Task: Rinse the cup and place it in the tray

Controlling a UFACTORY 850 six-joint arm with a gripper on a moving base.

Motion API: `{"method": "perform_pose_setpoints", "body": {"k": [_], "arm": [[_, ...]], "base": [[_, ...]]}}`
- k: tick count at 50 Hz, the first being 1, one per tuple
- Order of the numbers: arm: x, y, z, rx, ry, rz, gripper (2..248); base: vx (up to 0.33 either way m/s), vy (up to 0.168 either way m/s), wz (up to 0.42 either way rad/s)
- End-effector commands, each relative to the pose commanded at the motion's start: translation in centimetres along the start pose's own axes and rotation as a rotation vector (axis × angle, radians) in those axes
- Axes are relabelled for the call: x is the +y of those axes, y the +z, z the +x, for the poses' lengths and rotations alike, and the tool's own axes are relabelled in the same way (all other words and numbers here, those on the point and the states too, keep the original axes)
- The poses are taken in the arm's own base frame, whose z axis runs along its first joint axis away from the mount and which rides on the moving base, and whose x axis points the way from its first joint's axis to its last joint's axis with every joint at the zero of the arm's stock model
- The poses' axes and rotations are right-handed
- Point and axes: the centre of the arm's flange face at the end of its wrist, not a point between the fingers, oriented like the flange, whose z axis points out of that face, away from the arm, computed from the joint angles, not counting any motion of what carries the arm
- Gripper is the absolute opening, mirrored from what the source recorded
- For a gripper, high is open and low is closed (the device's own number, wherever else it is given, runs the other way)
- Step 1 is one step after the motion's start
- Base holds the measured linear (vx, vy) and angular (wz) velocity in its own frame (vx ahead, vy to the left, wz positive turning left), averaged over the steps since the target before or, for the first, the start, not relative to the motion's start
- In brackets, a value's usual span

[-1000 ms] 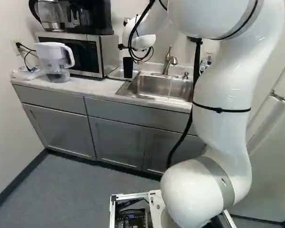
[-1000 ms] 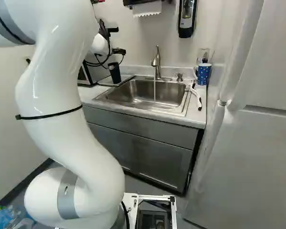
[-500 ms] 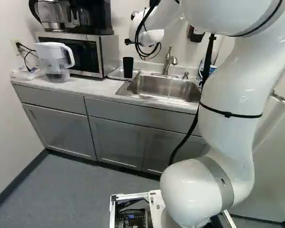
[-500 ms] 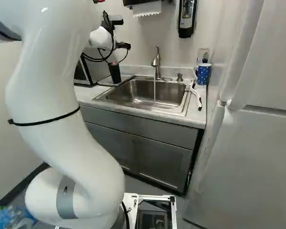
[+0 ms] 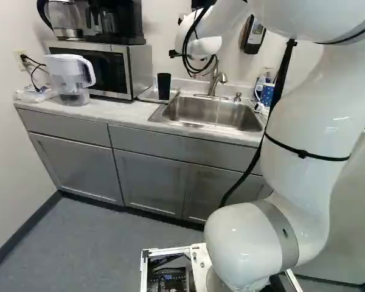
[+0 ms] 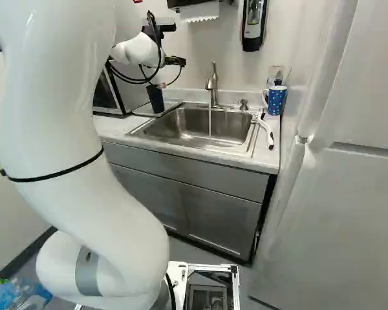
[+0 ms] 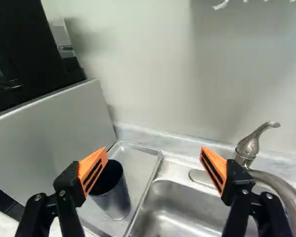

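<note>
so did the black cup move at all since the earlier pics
No. In the left base view the black cup stands in the tray at the same spot beside the microwave, with no visible shift.

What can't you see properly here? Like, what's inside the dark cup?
- Bottom of the dark cup: too dark inside in the wrist view, and a finger of the gripper covers part of its rim.
- Top of the coffee maker: cut off by the left base view's upper edge.
- Near part of the sink: cut off by the wrist view's lower edge.
</note>
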Motion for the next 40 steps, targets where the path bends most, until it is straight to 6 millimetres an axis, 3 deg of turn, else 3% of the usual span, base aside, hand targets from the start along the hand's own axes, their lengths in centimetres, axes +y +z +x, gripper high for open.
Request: {"method": "perform_pose_setpoints", "body": {"k": [40], "arm": [[6.2, 0.3, 0.3, 0.005, 0.023, -0.104, 247]], "base": [[0.0, 0.0, 0.0]]}}
